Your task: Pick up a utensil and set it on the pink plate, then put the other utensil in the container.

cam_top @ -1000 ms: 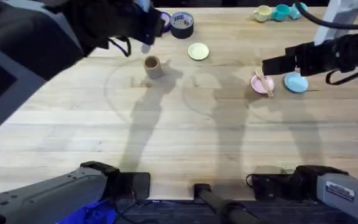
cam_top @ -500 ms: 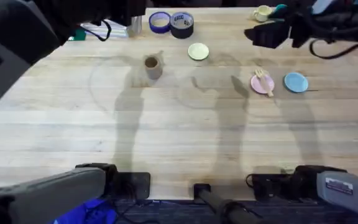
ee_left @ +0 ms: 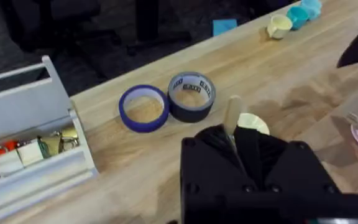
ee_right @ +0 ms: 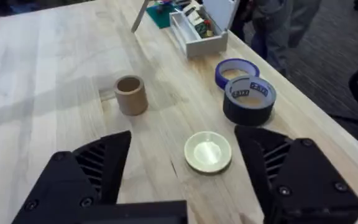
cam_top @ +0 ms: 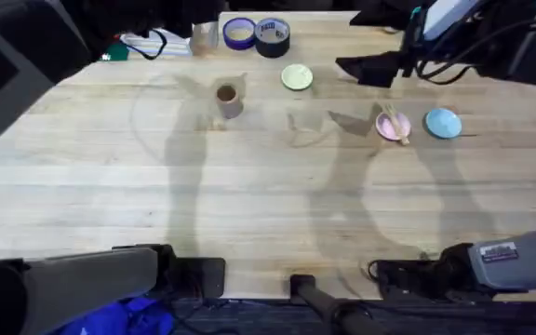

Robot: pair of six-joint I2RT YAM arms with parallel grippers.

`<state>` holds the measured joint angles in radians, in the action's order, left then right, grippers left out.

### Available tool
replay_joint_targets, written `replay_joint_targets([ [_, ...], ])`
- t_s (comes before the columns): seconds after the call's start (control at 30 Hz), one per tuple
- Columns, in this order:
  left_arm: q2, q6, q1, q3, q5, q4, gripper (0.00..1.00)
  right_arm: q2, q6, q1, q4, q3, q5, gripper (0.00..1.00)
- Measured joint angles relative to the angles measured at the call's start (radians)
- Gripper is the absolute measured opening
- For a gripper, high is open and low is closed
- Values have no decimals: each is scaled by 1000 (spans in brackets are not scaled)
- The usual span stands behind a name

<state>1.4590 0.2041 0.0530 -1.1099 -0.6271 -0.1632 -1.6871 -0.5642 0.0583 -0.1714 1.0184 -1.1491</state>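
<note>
The fork (cam_top: 396, 121) lies across the pink plate (cam_top: 385, 127) at the right of the table. The tan container (cam_top: 228, 98) stands upright left of centre, and in the right wrist view the container (ee_right: 130, 94) looks empty. In the left wrist view my left gripper (ee_left: 235, 134) is shut on the pale handle of the spoon (ee_left: 232, 113), high over the far side near the tape rolls. My right gripper (cam_top: 352, 67) hangs open above the table, back and left of the pink plate, with nothing between its fingers (ee_right: 98, 168).
A yellow-green plate (cam_top: 296, 77) sits between the container and the pink plate, and a light blue plate (cam_top: 443, 123) lies right of the pink one. A purple tape roll (cam_top: 239, 33), a black tape roll (cam_top: 273, 35) and a parts bin (ee_left: 30, 137) line the far edge. Pastel mugs (ee_left: 279, 25) stand at the far right.
My right gripper has lifted away from the pink plate and moved left and back. My left arm has moved only a little and is still high over the far side.
</note>
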Motion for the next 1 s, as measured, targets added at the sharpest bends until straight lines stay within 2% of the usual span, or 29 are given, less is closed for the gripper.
replay_joint_targets([
  [0.2,0,7,42,0,-90,52,41,-121,-17,-46,-125,1,-54,995],
  [0.37,0,31,70,0,-131,52,41,-196,-20,-98,-165,14,-59,994],
  [0.73,0,86,75,0,-172,47,42,-281,-79,-183,-169,59,-48,994],
  [1.0,4,96,75,0,-213,52,42,-300,-102,-195,-169,66,-52,993],
])
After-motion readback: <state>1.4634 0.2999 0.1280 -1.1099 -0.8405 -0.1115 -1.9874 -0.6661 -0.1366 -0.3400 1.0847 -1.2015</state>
